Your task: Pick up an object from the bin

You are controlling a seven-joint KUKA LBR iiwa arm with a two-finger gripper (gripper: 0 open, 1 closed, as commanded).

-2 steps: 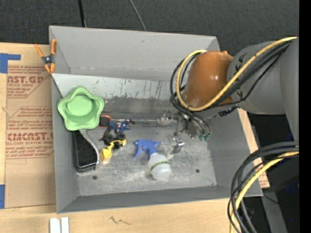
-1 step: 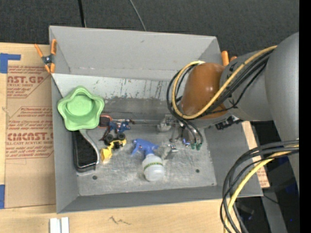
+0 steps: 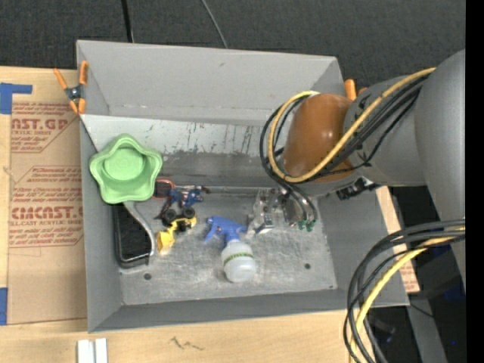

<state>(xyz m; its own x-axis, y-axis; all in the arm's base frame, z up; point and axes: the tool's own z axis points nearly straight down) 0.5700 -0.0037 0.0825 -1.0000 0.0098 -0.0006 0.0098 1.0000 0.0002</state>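
Reaching in from the right, our gripper [image 3: 266, 216] hangs low over the floor of the bin [image 3: 204, 74], roughly at its middle and a little right of centre; the orange wrist cover and cables above it hide enough that we cannot tell whether it is open or closed, and we see nothing held in it. The nearest thing is the blue-and-white thing [image 3: 229, 244], a blue head joined to a rounded white body, lying just beside the gripper to its left and nearer to us. We read its long axis as slanting from far-left, the blue end, to near-right, the white end. In our judgement the coming move turns on this offset: we would have to shift left and near, then close across the narrower blue part. Well to the left lie the cluster of small toys [image 3: 175, 212], the black oblong thing [image 3: 132, 240] and the green scalloped dish [image 3: 125, 169].
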